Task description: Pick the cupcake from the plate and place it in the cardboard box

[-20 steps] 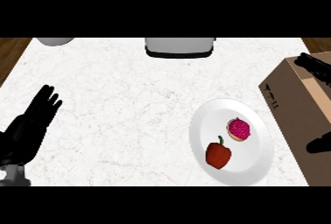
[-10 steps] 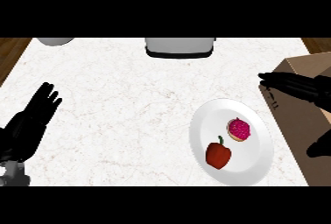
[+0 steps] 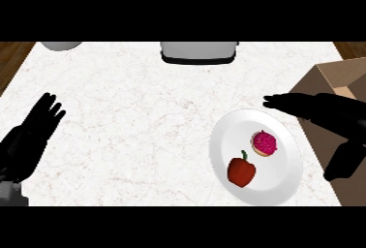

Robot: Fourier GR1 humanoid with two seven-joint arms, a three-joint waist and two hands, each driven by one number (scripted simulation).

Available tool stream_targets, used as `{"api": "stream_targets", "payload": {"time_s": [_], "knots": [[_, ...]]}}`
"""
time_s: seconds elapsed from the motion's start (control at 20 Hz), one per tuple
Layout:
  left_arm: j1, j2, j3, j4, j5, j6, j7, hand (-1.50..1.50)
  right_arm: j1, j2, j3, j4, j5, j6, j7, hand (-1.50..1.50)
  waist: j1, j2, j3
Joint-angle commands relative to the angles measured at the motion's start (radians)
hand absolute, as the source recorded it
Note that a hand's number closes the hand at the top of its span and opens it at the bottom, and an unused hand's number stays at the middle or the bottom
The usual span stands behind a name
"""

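Head view: cupcake (image 3: 265, 143) below right hand (image 3: 325, 114).

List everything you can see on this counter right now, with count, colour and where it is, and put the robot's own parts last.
Counter: one, white marbled, fills the view.
Plate: one, white, right of centre.
Cupcake: one, pink-topped, on the plate's upper right.
Red pepper: one, red, on the plate below the cupcake.
Cardboard box: one, brown, right edge.
Grey appliance: one, top centre.
Grey object: one, top left, cut off.
Left hand: black, open, resting at left edge.
Right hand: black, open, over the plate's upper right edge.
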Motion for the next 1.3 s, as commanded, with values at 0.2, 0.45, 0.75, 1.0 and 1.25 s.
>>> {"api": "stream_targets", "payload": {"time_s": [0.2,0.45,0.75,1.0,1.25], "knots": [[0.012,-0.053,0.009,0.007,-0.048,-0.014,-0.033,0.0,0.038,0.054,-0.021,-0.029,0.111,0.109,0.04,-1.5,-0.006,0.0,0.0],[0.024,-0.04,0.036,-0.059,-0.04,-0.028,0.043,0.0,0.106,0.101,-0.011,0.024,0.246,0.035,-0.063,-1.5,-0.003,0.0,0.001],[-0.009,-0.069,0.049,-0.025,-0.069,-0.036,0.049,0.0,0.024,0.172,-0.073,0.127,0.299,0.069,-0.143,-1.5,-0.001,0.001,0.001],[0.011,-0.111,0.028,-0.042,-0.112,-0.024,0.032,0.0,0.096,0.26,-0.052,0.01,0.341,0.051,-0.078,-1.5,-0.004,0.0,0.001],[-0.049,-0.085,0.076,-0.002,-0.1,-0.048,0.064,0.0,0.088,0.241,-0.04,0.026,0.456,0.04,-0.124,-1.5,-0.005,0.001,0.001]]}}
